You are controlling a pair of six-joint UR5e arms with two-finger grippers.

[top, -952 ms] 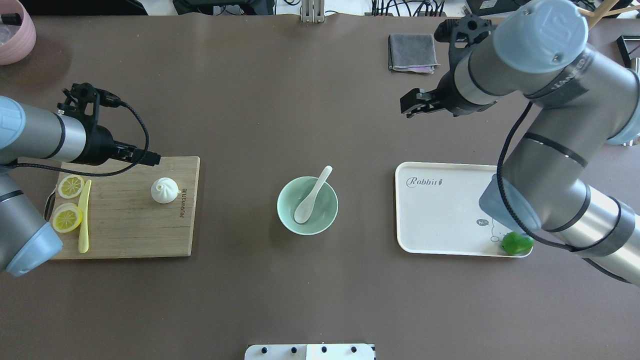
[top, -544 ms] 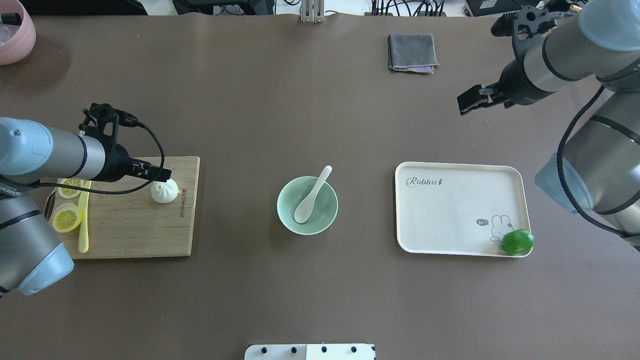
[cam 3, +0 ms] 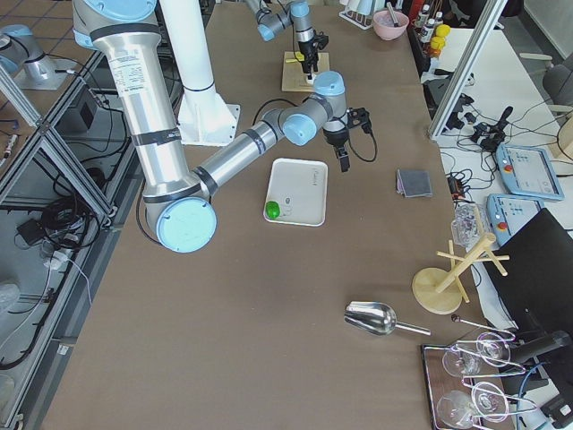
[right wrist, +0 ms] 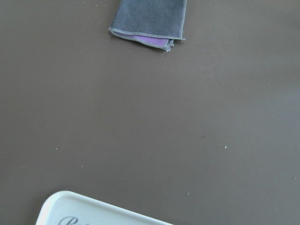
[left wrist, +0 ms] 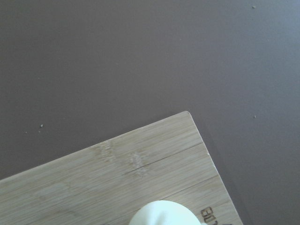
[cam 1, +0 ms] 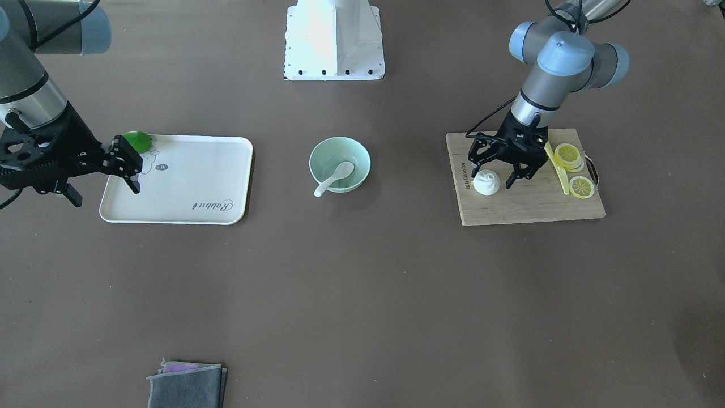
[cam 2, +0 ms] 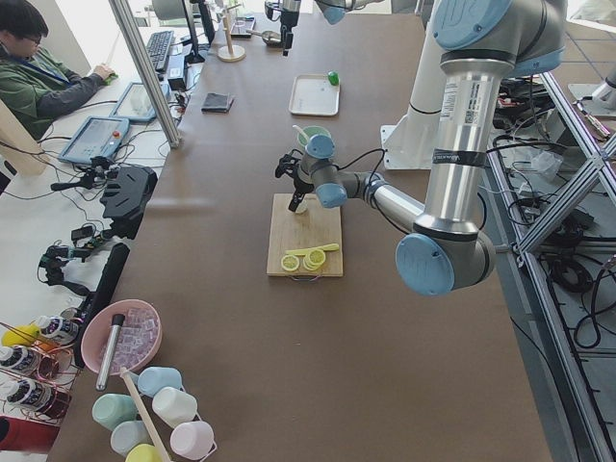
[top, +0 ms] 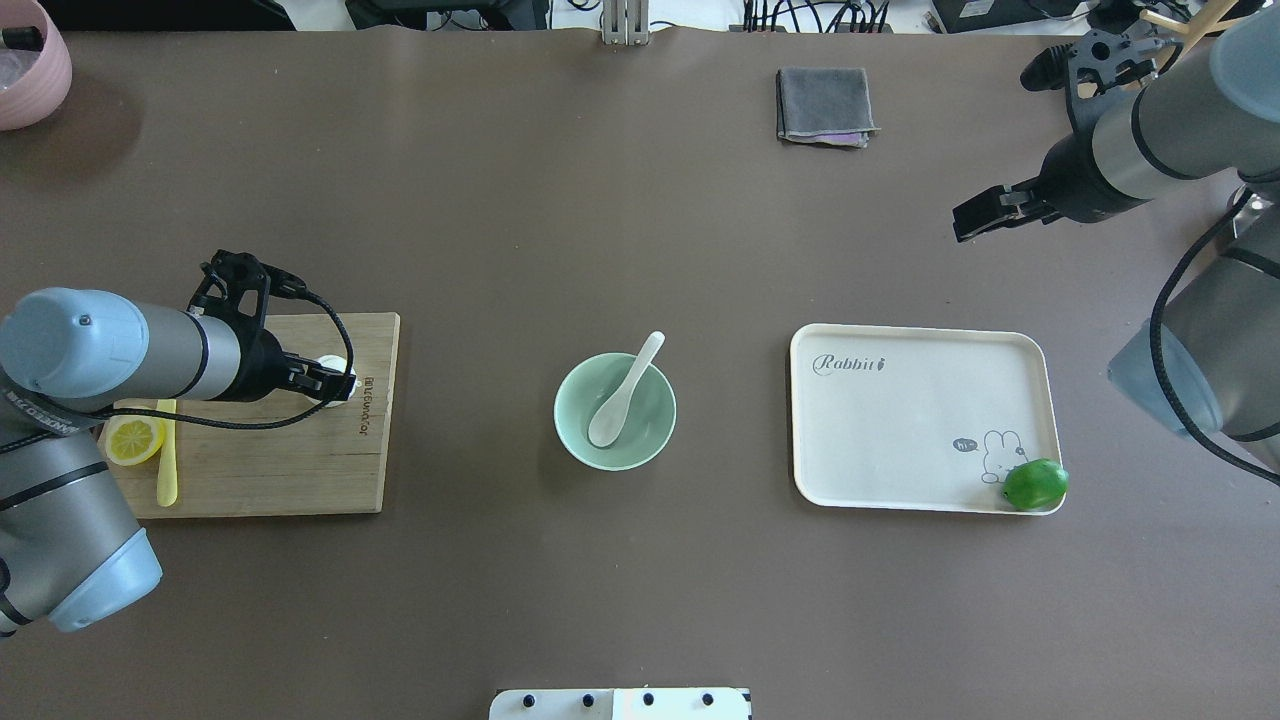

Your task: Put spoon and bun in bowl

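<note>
Ok, left gripper (cam 1: 491,174) fingers spread wide either side of the bun (cam 1: 486,184), not closed on it. The bun sits on the cutting board (cam 1: 527,207), at its bowl-side end. The spoon (top: 618,398) lies in the bowl (top: 572,440), handle over the rim. The right gripper (top: 972,222) is open, empty, up beyond the tray (top: 900,420).

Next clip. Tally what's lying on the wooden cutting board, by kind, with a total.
bun: 1
lemon slices: 3
yellow utensil: 1
Total: 5
</note>
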